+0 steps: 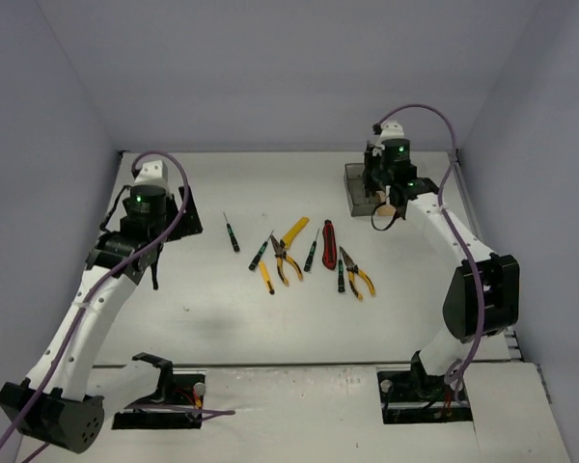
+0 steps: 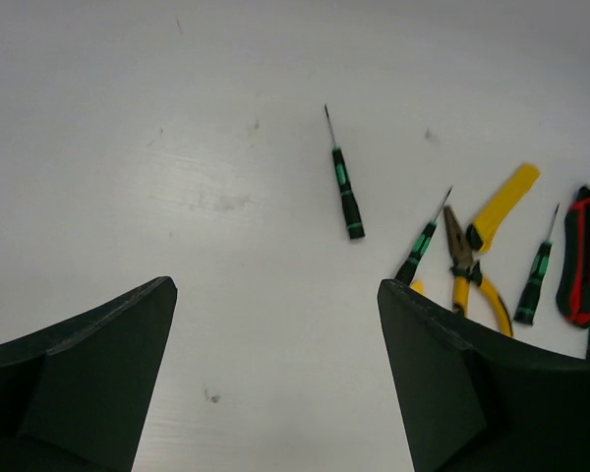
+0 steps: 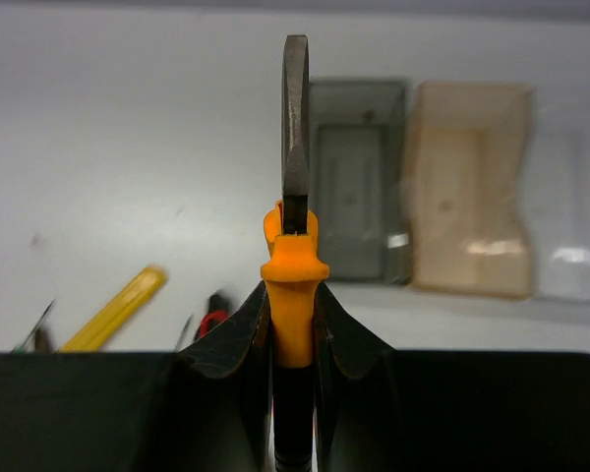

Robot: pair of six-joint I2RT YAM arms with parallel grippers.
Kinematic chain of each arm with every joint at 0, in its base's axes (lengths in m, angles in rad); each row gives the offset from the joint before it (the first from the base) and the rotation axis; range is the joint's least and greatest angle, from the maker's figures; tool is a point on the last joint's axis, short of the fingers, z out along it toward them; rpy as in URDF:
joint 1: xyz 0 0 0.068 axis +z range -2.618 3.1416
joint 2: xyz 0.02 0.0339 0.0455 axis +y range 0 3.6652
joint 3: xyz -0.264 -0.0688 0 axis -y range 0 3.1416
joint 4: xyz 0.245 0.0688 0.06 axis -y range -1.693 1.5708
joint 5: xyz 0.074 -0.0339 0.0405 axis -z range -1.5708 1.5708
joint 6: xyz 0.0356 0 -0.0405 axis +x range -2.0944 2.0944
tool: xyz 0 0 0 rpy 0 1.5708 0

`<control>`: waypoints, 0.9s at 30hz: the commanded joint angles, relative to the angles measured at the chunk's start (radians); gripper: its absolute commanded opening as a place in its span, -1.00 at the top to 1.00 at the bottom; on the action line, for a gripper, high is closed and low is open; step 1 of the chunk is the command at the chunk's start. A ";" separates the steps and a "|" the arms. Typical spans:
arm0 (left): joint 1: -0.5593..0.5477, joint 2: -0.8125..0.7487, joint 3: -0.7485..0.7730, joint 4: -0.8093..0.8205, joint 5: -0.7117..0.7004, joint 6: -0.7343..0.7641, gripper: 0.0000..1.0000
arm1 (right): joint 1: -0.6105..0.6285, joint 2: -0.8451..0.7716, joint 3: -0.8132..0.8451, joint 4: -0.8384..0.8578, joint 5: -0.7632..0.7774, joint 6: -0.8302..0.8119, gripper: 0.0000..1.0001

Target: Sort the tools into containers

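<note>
While my right hand (image 3: 293, 295) is clamped on the orange handle of a pair of pliers (image 3: 295, 147), I see the tool edge-on; its long axis runs straight out from my fingers, steel nose leading, toward the grey bin (image 3: 359, 187); in my right wrist view the nose tip lies along that bin's left wall, and I cannot tell whether it is over the bin or short of it. The amber bin (image 3: 467, 197) stands just beside the grey bin on its other side, and the clear bin (image 3: 575, 216) beyond that; all three lie with their long sides parallel.

From above, the grey bin sits near the table's (image 1: 193, 309) far edge, close under the back wall; bare table opens from it toward my bases. Well apart from the grey bin, toward my left arm, the loose tools lie in a cluster: the red knife (image 1: 329, 244) nearest, then the yellow knife (image 1: 294, 231), the second pliers (image 1: 285, 260), and the lone screwdriver (image 2: 346, 192) farthest, tip pointing away from me.

My left hand (image 2: 275, 290) is spread wide and holds nothing, above bare table farther from the grey bin than the lone screwdriver.
</note>
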 commanded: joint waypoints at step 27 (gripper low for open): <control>0.004 -0.149 -0.175 -0.031 -0.001 0.166 -0.62 | -0.316 0.475 0.520 -0.164 0.148 -0.397 1.00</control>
